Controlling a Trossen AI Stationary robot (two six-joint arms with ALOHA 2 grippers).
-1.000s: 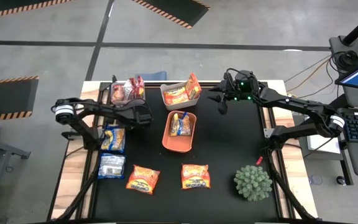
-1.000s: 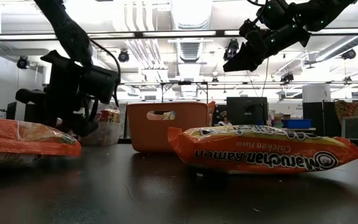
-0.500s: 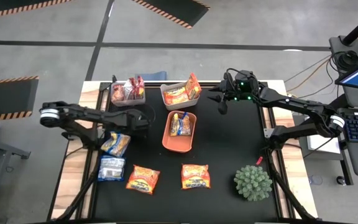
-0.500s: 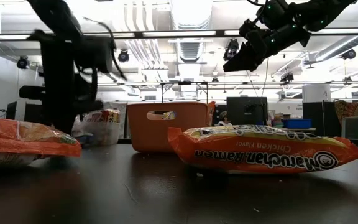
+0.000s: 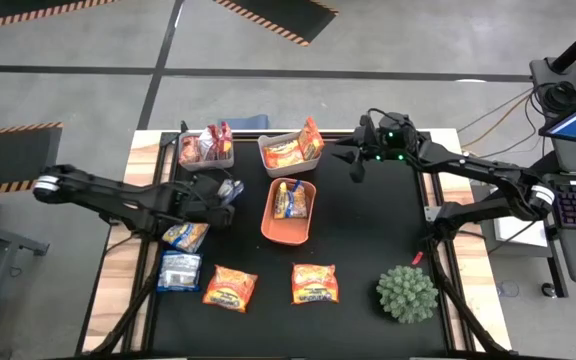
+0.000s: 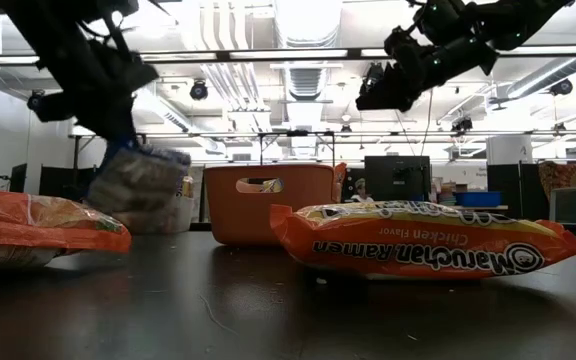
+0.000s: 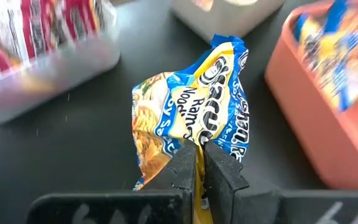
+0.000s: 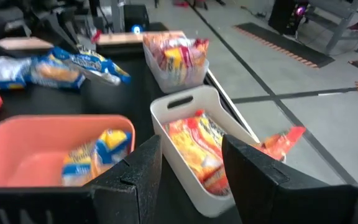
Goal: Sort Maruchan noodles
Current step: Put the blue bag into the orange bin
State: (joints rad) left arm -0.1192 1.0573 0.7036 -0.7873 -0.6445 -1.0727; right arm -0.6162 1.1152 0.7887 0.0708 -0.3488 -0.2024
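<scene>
My left gripper [image 5: 223,193] [image 7: 197,158] is shut on a blue-and-yellow Maruchan packet [image 7: 191,93] [image 6: 138,190], between the clear grey bin and the orange tray. Another blue-and-yellow packet [image 5: 186,236] and a silvery-blue one [image 5: 178,270] lie flat by the table's left edge. Two orange packets [image 5: 230,288] [image 5: 315,283] lie near the near edge. My right gripper [image 5: 356,165] [image 8: 191,162] is open and hovers high over the table's far side, just right of the white bin. My left gripper pinches the blue-and-yellow packet by one crumpled end [image 7: 197,134] between its two fingers. The packet hangs down below the fingers [image 6: 118,130] in the low view, its lower end low over the table. Whether that end touches the table, I cannot tell.
The clear grey bin [image 5: 206,148] holds red packets, the white bin [image 5: 290,150] holds orange ones, and the orange tray [image 5: 271,228] holds a blue-and-yellow packet [image 5: 290,198]. A spiky green plant ball [image 5: 406,293] sits at the near right. Bare black mat lies right of the tray.
My left gripper has risen from close to the table, and its elbow has moved further out to the left. The blue-and-yellow packet has come up with it and now hangs below the fingers.
</scene>
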